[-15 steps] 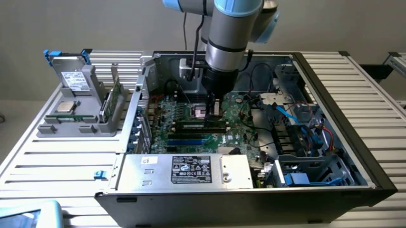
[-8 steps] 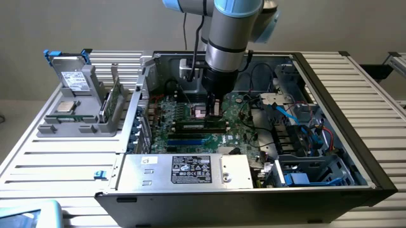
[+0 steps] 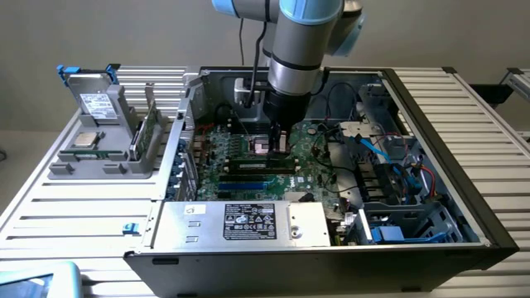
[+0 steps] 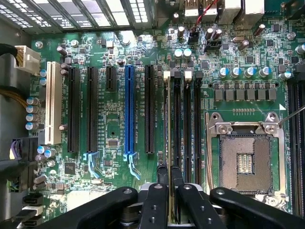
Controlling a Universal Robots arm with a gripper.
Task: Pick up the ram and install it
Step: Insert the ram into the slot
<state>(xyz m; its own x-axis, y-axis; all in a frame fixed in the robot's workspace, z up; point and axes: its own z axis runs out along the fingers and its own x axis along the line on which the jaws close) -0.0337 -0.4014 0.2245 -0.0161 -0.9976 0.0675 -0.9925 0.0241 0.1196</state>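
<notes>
Arm point(image 3: 294, 56) reaches down into open computer case point(image 3: 451, 118) | pincer point(image 3: 278, 144) low over motherboard point(image 3: 248, 180) | ram point(image 3: 260, 164) along the slots right under it | grey holder point(image 3: 99, 162) with drive point(image 3: 99, 104) on slatted worktop point(image 3: 74, 211), exterior view's left

Exterior high, oblique; wrist close, down past hand point(image 4: 169, 170) onto shared motherboard point(image 4: 119, 52).
</notes>
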